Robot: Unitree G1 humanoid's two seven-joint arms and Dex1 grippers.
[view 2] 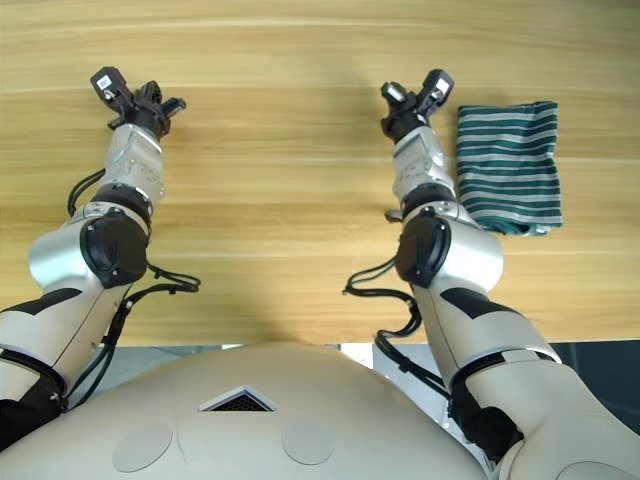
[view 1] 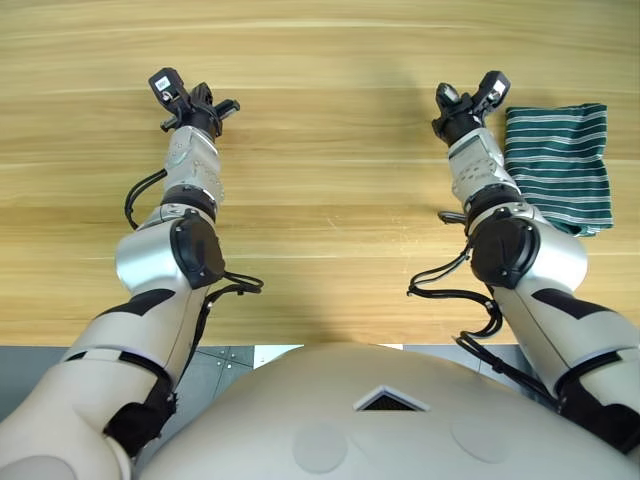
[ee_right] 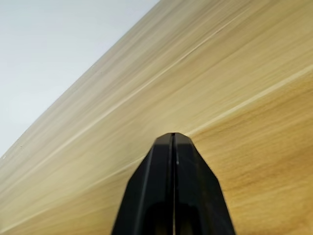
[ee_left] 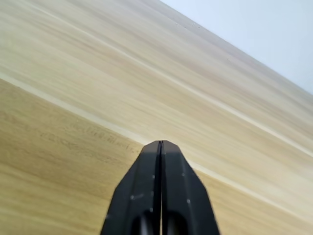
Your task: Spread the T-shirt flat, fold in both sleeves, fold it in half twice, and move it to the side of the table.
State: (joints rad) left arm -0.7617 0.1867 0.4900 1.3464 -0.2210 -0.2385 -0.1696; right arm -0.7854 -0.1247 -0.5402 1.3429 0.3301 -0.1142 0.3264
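Left tool (view 1: 200, 104) is shut tight: in the left wrist view its two black jaws meet along a thin seam with nothing pinched between them, the tip (ee_left: 161, 147) poised over bare wood. It hangs over the far left part of the desk (view 1: 330, 190), at the end of an arm stretched forward.

Right tool (view 1: 466, 104) is in the same state. The right wrist view shows its jaws pressed together and holding nothing, the tip (ee_right: 173, 139) above plain wood grain. It sits over the far right part of the desk, level with the left tool and well apart from it, with a broad stretch of light wooden desk between them.

A T-shirt (view 1: 558, 165), dark green with thin pale stripes, lies folded into a compact, roughly rectangular bundle on the robot's right side of the desk. It rests flat on the wood just beside the right wrist and forearm, on their outer side. Whether the cloth touches the arm cannot be told. The right tool is just beside the bundle's far inner corner, not gripping it.
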